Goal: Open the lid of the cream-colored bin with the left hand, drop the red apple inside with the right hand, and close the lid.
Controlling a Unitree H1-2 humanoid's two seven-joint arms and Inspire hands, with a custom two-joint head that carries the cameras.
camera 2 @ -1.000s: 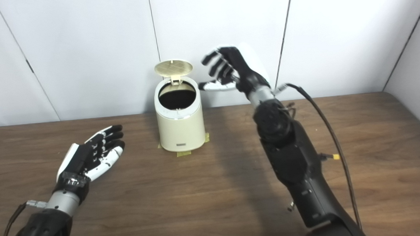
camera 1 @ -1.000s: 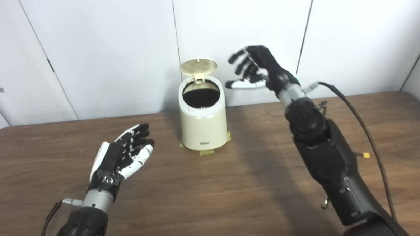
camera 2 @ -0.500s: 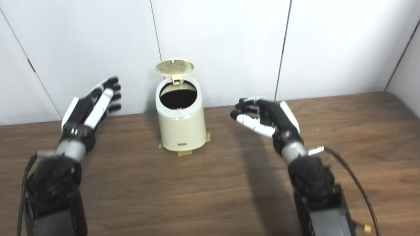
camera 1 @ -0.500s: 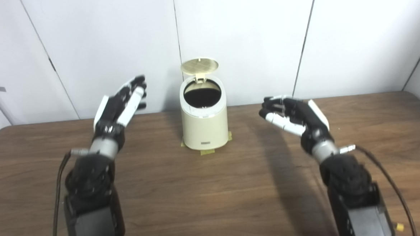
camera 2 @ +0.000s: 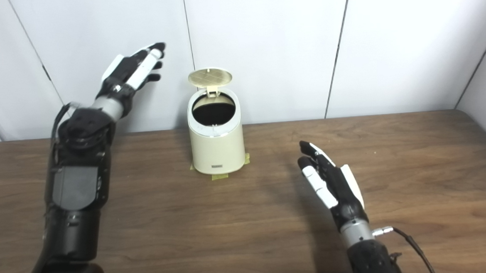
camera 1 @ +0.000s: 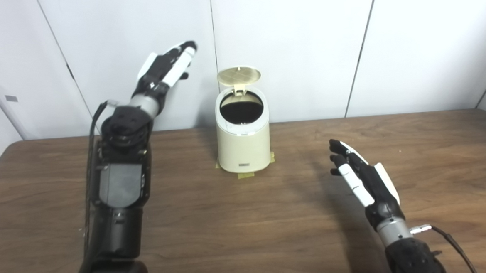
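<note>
The cream-colored bin (camera 1: 243,147) stands at the back middle of the table, its round lid (camera 1: 239,74) tipped up on the rear hinge and the dark inside showing. No red apple is visible anywhere. My left hand (camera 1: 165,68) is raised high, up and to the left of the lid, fingers stretched out and holding nothing. My right hand (camera 1: 361,176) hovers low over the table to the right of the bin, fingers extended, empty.
Yellow tape (camera 1: 245,175) marks the bin's base on the brown wooden table (camera 1: 239,228). White wall panels (camera 1: 296,46) stand close behind the bin. A cable (camera 1: 448,236) trails from my right wrist.
My left hand rose from above the table to lid height. My right hand dropped from beside the bin's opening down toward the table at the right. The lid stayed up. The camera shifted slightly.
</note>
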